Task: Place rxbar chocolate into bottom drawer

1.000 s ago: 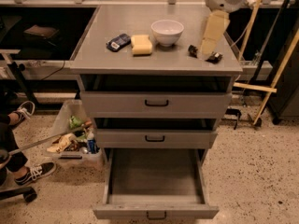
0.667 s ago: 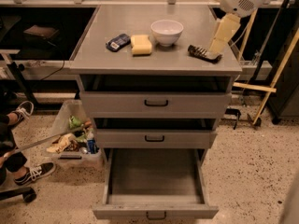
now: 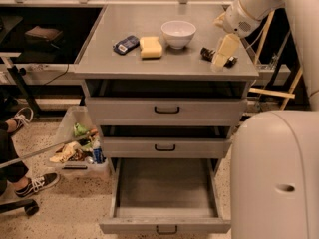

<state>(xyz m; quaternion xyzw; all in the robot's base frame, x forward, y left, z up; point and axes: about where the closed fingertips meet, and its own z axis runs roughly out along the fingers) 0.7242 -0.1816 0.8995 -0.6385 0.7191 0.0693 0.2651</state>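
Your robot's white base (image 3: 279, 178) fills the lower right, its arm (image 3: 259, 1) reaching in over the grey cabinet (image 3: 149, 67). The bottom drawer (image 3: 164, 189) stands pulled fully out. The two upper drawers (image 3: 167, 111) sit above it, each out only a little. On the floor to the left is a clear bin (image 3: 79, 151) of wrappers. On top, from left, you have a dark blue packet (image 3: 126, 44), a yellow sponge (image 3: 150, 47) and a white bowl (image 3: 178, 34). The rxbar chocolate (image 3: 206, 54) lies near the right edge. The gripper (image 3: 223, 51) is down directly over it, hiding its middle. You cannot tell whether the claw has closed on the bar.
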